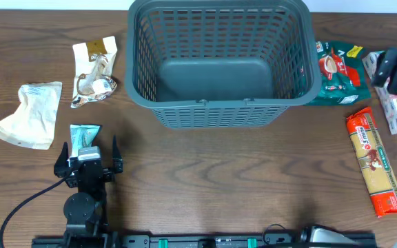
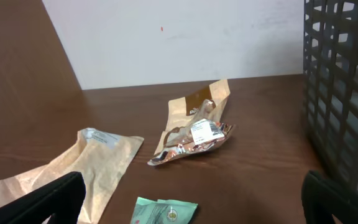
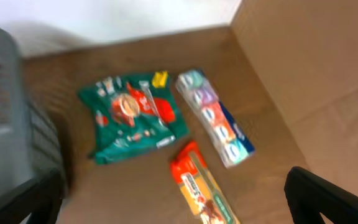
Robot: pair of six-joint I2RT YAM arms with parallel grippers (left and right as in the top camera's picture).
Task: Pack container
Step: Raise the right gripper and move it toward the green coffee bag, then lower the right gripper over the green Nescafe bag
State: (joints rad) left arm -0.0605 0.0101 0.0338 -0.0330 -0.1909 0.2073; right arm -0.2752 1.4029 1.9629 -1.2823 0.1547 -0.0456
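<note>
While the container (image 1: pixel 219 110) stands empty at the far middle of the table (image 1: pixel 219 186), nothing is packed yet, so I judge this the very first step: picking a packet; the left gripper (image 1: pixel 89 150) hangs low, jaws spread wide with nothing held, and a small teal packet (image 1: pixel 85 134) lies just ahead of it; further off lie a beige pouch (image 1: pixel 26 114) and a crumpled brown-and-cream packet (image 1: pixel 94 72); the right gripper (image 3: pixel 176 202) is likewise wide open and empty, above a green packet (image 3: pixel 132 118) just beside the basket, a multicoloured roll pack (image 3: pixel 215 118) and a long orange packet (image 3: pixel 197 186); its view is blurred; next, I reckon, the right fingers must drop to pinch that green packet, then lift clear over the rim and let go inside.
</note>
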